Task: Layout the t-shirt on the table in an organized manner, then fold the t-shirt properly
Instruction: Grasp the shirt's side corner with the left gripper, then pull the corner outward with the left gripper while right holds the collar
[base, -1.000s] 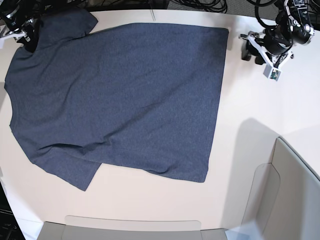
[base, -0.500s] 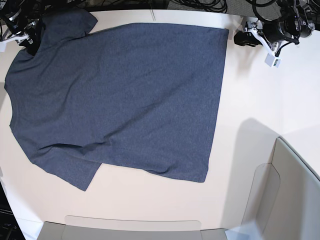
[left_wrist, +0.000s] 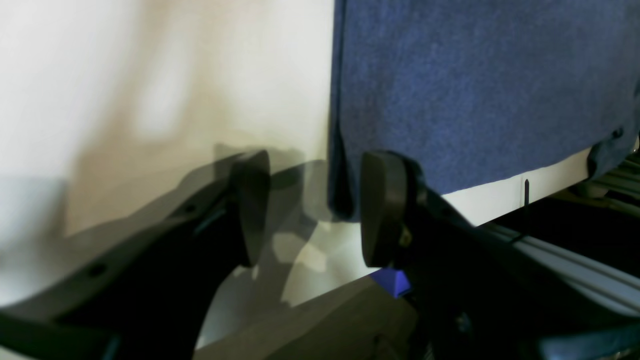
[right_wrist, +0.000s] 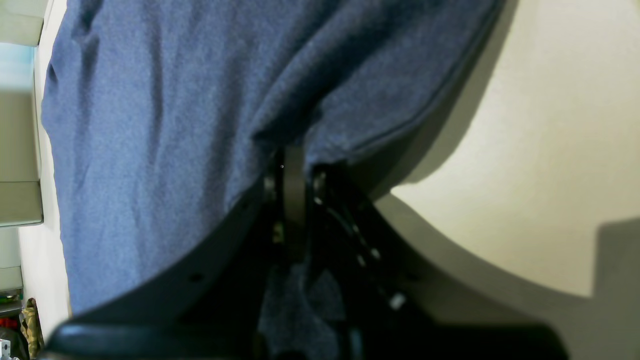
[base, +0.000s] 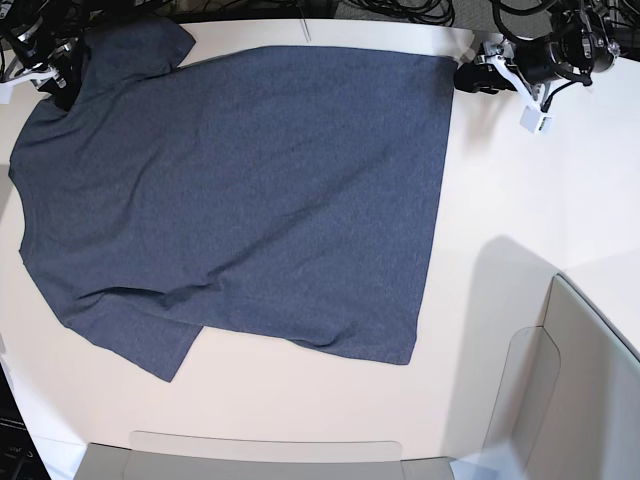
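Two grippers: left gripper (left_wrist: 310, 205), jaws released at the dark navy-grey cotton t-shirt's (base: 240, 190) one-o'clock corner; right gripper (right_wrist: 295, 165) clenched on cloth at ten o'clock on the off-white tabletop (base: 500, 200).

I've got open off-white counter (base: 500, 180) to the right of the dark navy-grey t-shirt (base: 240, 190), clear passage there. Pale grey translucent panels (base: 560, 390) wall off the near right corner and the near edge. My left gripper (left_wrist: 310, 207) sits at the shirt's far right corner, fingers (left_wrist: 250, 207) spread, the shirt's edge between them. Black cables (base: 400, 10) crowd the far edge.
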